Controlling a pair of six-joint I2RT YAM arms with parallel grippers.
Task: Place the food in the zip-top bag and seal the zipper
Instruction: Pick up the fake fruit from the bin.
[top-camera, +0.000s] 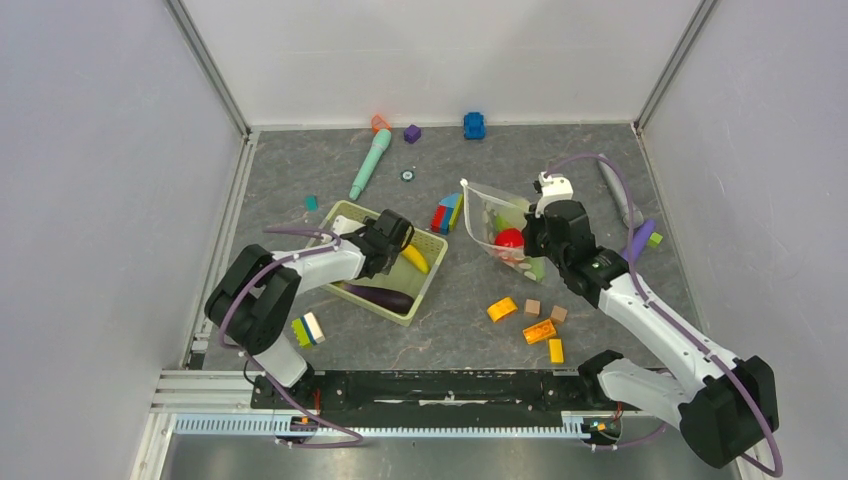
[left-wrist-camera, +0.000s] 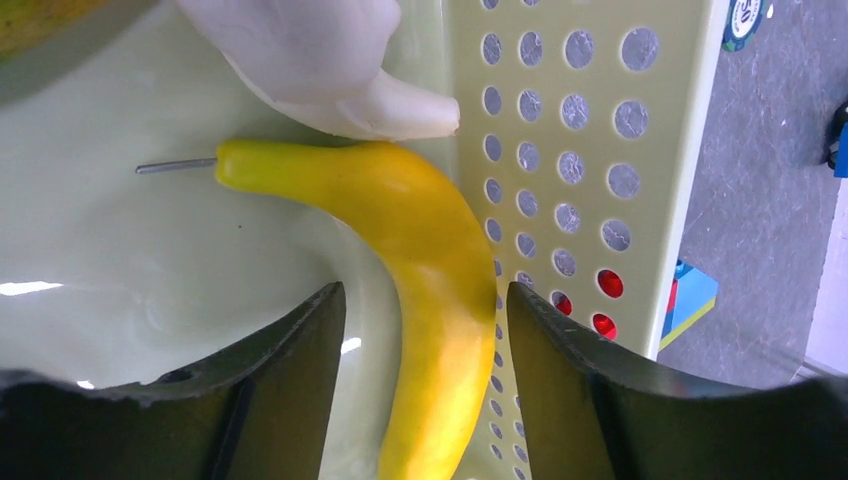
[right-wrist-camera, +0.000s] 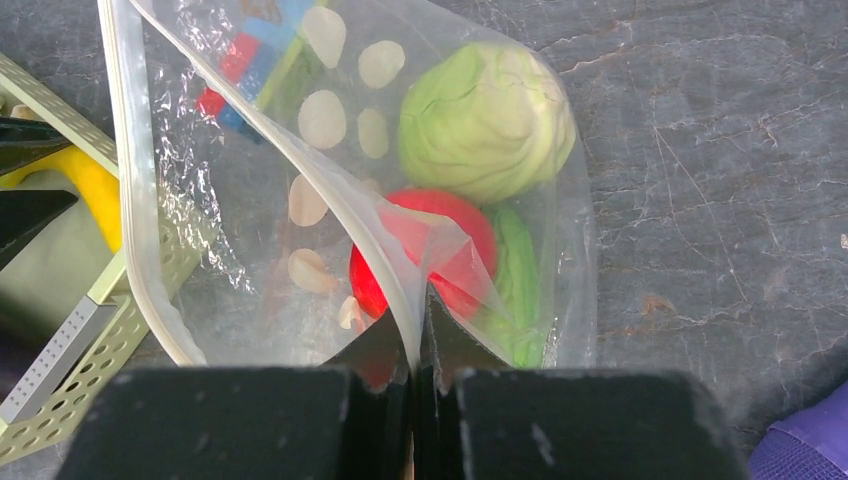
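Now left claw (left-wrist-camera: 420, 320) half-open around banana (left-wrist-camera: 400, 200), right claw (right-wrist-camera: 418, 320) tight on bag (right-wrist-camera: 250, 250).

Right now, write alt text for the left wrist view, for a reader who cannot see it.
A yellow toy banana lies in a pale green basket, between the open dark fingers of the left end effector. A white toy piece lies next to its stem end, beside the basket's perforated wall.

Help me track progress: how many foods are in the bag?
3: cabbage, tomato beside it, green piece beside the tomato. Others may hide behind the right gripper pinching the bag.
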